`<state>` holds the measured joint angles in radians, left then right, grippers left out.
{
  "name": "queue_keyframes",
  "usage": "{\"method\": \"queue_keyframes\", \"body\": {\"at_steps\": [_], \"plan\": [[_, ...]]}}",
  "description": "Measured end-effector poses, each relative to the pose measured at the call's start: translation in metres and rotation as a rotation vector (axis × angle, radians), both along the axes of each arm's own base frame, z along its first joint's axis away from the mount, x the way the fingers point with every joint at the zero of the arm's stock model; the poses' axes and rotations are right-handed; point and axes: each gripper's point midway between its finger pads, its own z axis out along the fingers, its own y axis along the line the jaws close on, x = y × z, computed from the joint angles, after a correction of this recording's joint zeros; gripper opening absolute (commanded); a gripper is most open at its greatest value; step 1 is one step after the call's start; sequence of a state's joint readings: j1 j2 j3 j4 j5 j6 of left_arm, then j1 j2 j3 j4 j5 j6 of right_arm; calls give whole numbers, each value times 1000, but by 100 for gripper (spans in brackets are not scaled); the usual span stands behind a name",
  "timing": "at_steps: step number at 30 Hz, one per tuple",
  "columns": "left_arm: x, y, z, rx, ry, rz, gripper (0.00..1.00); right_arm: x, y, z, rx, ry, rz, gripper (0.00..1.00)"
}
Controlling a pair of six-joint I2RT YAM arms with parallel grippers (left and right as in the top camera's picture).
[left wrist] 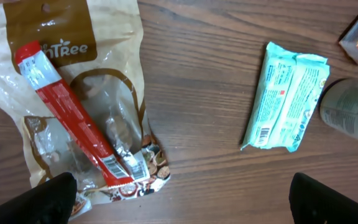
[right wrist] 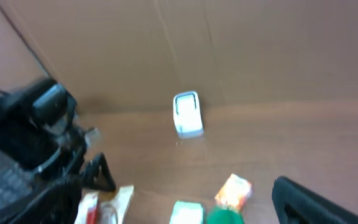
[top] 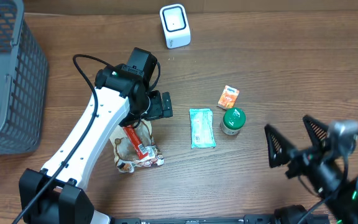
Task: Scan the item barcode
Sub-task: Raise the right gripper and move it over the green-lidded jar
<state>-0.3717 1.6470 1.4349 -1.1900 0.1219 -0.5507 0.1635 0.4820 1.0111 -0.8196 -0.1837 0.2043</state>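
The white barcode scanner (top: pixel 175 26) (right wrist: pixel 187 115) stands at the back of the table. A brown snack bag (top: pixel 135 152) (left wrist: pixel 104 37) lies flat with a red stick pack (top: pixel 134 140) (left wrist: pixel 67 112) on top, barcode end toward me. Right of it are a teal tissue pack (top: pixel 202 127) (left wrist: pixel 284 99), a green-lidded jar (top: pixel 233 120) (left wrist: pixel 353 112) and a small orange box (top: pixel 228 97) (right wrist: pixel 234 191). My left gripper (top: pixel 159 104) (left wrist: pixel 185 205) hangs open above bare wood between bag and tissue pack. My right gripper (top: pixel 294 140) is open and empty, right of the jar.
A grey mesh basket (top: pixel 5 74) fills the far left of the table. The left arm (top: pixel 98 134) reaches diagonally over the bag's left side. Brown cardboard walls rise behind the scanner.
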Motion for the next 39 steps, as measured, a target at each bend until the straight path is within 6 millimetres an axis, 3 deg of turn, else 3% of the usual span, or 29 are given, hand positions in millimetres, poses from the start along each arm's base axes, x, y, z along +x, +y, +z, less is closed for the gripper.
{"method": "queue_keyframes", "body": {"at_steps": [6,10,11,13,15,19,25,30,39], "plan": [[0,0,0,-1,1,0,100,36,5,10,-52,313,-6,100],[0,0,0,-1,2,0,100,88,19,7,-50,400,24,100],[0,0,0,-1,1,0,100,100,23,-2,-50,431,31,98],[0,0,0,-1,2,0,100,118,28,-22,-55,500,41,71],[0,0,0,-2,2,0,100,137,32,-43,-53,561,43,58],[0,0,0,-1,2,0,100,164,36,-92,-47,711,20,55],[0,0,0,-1,2,0,100,200,41,-180,-67,922,-9,50],[0,0,0,-1,2,0,100,219,42,-237,-84,1020,-29,49],[0,0,0,-1,2,0,100,234,31,-275,-86,1063,-145,45]]}}
